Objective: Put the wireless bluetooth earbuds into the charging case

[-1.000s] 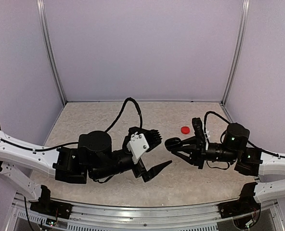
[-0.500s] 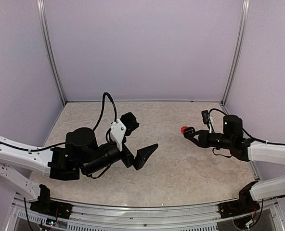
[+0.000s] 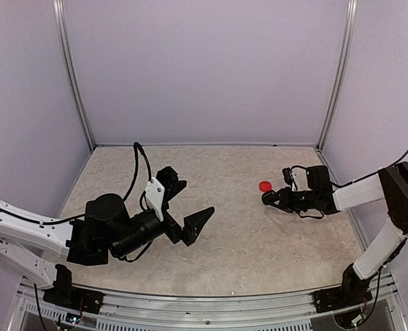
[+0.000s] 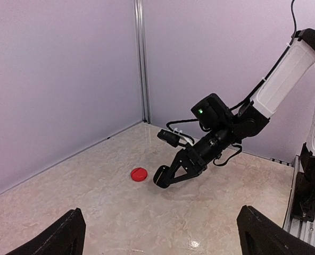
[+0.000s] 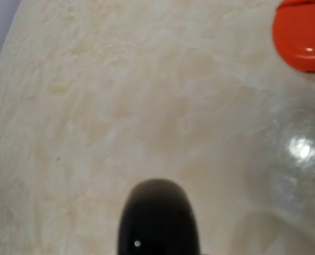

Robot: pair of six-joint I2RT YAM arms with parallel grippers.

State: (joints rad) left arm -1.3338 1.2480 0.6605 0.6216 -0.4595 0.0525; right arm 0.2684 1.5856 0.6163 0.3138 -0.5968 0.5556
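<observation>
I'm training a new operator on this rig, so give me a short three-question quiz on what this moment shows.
1. True or false: the fingers of the left gripper stand wide open, holding nothing.
2. What is the right gripper shut on? A) a red earbud B) a black case C) nothing
3. Where does the red case lie?
Key: 1 true; 2 B; 3 on the table, close beside the right gripper's tip, ungripped.
</observation>
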